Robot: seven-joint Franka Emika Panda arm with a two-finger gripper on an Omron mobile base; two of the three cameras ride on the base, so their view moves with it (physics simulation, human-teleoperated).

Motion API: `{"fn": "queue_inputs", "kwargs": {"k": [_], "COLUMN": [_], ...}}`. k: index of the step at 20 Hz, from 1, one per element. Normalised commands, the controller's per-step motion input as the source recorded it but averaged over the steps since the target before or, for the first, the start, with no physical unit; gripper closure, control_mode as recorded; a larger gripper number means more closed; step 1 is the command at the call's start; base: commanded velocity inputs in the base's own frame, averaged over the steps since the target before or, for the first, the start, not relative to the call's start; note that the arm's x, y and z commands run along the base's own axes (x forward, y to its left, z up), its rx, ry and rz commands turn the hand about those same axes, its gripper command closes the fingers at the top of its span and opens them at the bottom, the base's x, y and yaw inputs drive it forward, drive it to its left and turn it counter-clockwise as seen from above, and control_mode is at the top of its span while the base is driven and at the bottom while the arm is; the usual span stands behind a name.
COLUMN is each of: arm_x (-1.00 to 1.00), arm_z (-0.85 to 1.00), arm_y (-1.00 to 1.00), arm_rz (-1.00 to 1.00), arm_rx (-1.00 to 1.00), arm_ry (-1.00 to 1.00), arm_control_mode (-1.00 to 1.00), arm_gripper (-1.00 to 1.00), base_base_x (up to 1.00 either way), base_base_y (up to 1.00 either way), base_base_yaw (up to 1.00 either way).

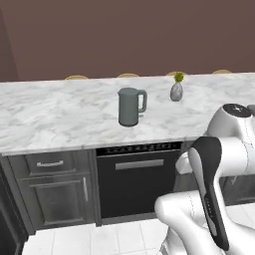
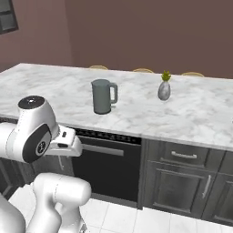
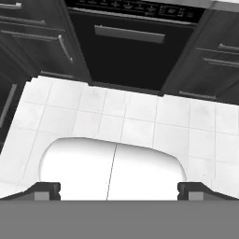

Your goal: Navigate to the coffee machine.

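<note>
The coffee machine is out of view. My arm is folded in front of the base, with the hand pointing down at the white tiled floor (image 3: 140, 116). The gripper (image 3: 119, 191) is open: its two dark fingertips (image 3: 46, 189) stand far apart with nothing between them. A grey-green kettle (image 1: 131, 106) with a handle stands on the marble counter (image 1: 60, 119) ahead of me; it also shows as the kettle (image 2: 103, 96) in the right base view.
A small grey vase (image 1: 176, 91) with a green sprig stands right of the kettle. Under the counter sits a black dishwasher (image 1: 137, 179), with dark cabinets (image 1: 55, 191) to its left and more cabinets (image 2: 186, 182) on the other side. Chair backs (image 2: 143, 70) peek over the counter's far edge.
</note>
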Motion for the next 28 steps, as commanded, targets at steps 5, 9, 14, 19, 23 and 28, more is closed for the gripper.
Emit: {"fn": "queue_inputs", "kwargs": {"k": [5,9,14,19,23,28], "arm_x": [0.0,0.0,0.0,0.0,0.0,0.0], "arm_z": [0.0,0.0,0.0,0.0,0.0,0.0], "arm_y": [0.0,0.0,0.0,0.0,0.0,0.0], "arm_rz": [0.0,0.0,0.0,0.0,0.0,0.0], "arm_rx": [0.0,0.0,0.0,0.0,0.0,0.0], "arm_ry": [0.0,0.0,0.0,0.0,0.0,0.0], "arm_control_mode": [1.0,1.0,1.0,1.0,1.0,1.0], "arm_gripper": [-1.0,-1.0,-1.0,-1.0,-1.0,-1.0], "base_base_x": [-0.23,-0.29,-0.19,-0.01,0.01,0.13], "base_base_y": [-0.62,-0.27,-0.05,0.0,0.0,0.0], "base_base_yaw": [0.04,0.29,0.63,0.8,0.78,0.75]}}
